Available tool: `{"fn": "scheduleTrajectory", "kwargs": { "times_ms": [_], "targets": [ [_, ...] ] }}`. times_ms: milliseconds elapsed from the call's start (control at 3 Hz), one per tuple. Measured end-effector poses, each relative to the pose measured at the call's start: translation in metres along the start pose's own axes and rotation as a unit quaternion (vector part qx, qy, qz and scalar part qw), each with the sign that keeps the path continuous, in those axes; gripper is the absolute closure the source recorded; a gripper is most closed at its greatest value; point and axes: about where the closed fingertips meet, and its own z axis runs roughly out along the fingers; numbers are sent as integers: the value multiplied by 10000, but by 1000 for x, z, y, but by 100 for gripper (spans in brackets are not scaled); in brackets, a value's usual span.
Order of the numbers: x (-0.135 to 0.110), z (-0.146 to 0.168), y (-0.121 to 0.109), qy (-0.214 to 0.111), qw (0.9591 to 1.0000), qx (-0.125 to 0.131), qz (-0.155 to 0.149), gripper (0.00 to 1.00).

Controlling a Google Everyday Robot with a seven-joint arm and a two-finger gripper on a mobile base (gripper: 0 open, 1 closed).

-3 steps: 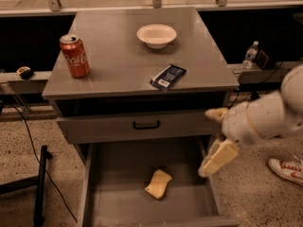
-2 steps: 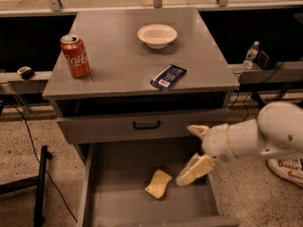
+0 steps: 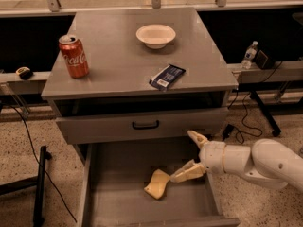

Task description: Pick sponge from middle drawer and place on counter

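The pale yellow sponge (image 3: 157, 184) lies on the floor of the open middle drawer (image 3: 123, 207), near its centre. My gripper (image 3: 190, 154) reaches in from the right on a white arm and is open. One yellowish finger (image 3: 187, 172) points down-left and ends just right of the sponge; the other finger (image 3: 197, 138) sticks up toward the drawer front above. The sponge is not held. The grey counter (image 3: 118, 65) forms the cabinet's top.
On the counter stand a red cola can (image 3: 74, 56) at the left, a white bowl (image 3: 155, 35) at the back and a dark blue snack packet (image 3: 167, 76) near the front right. The upper drawer front (image 3: 142, 125) with a black handle overhangs the open drawer.
My arm has moved left and down into the drawer, bringing the lower finger from the drawer's right side up next to the sponge. The sponge has not moved.
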Motion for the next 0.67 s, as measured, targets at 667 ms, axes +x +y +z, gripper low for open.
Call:
{"fn": "scheduleTrajectory", "kwargs": {
  "times_ms": [667],
  "targets": [
    [80, 52, -19, 188, 9995, 222, -93, 0]
  ]
}}
